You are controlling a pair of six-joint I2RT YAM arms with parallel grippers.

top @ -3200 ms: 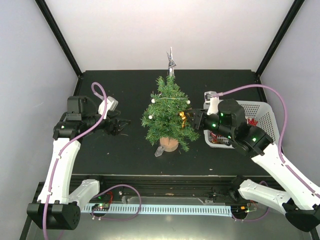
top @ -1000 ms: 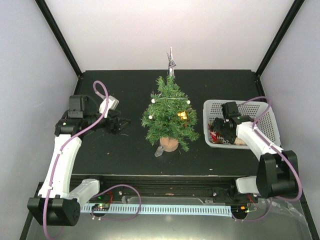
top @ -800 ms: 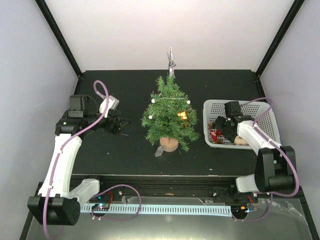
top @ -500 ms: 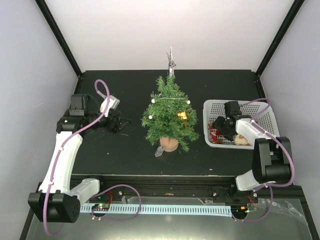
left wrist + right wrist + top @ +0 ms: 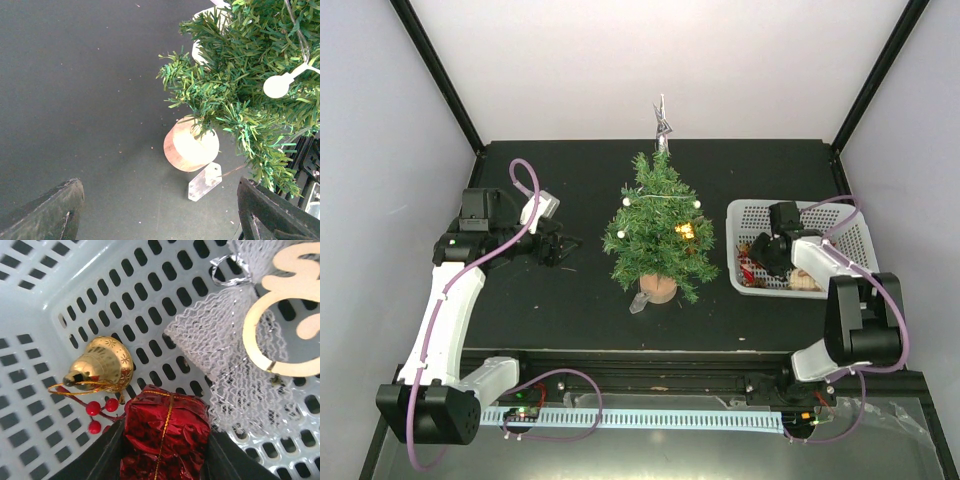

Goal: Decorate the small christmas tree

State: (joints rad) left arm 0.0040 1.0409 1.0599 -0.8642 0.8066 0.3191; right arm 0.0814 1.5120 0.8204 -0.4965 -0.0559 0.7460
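Centrally, small christmas tree [image 5: 658, 232] upright on the dark desk [image 5: 570, 300], left jaws spread wide left of the tree, right jaws right of the tree inside a white basket [image 5: 840, 230], pinching a red foil parcel [image 5: 165, 440]

Left arm [image 5: 442, 305] reaches up the left side, its left gripper [image 5: 560, 247] pointing right with jaws spread wide. Right arm [image 5: 825, 262] is folded tight at right, its right gripper [image 5: 761, 258] tipped down, fingers [image 5: 111, 452] pressed against both sides of a red parcel [image 5: 165, 432].
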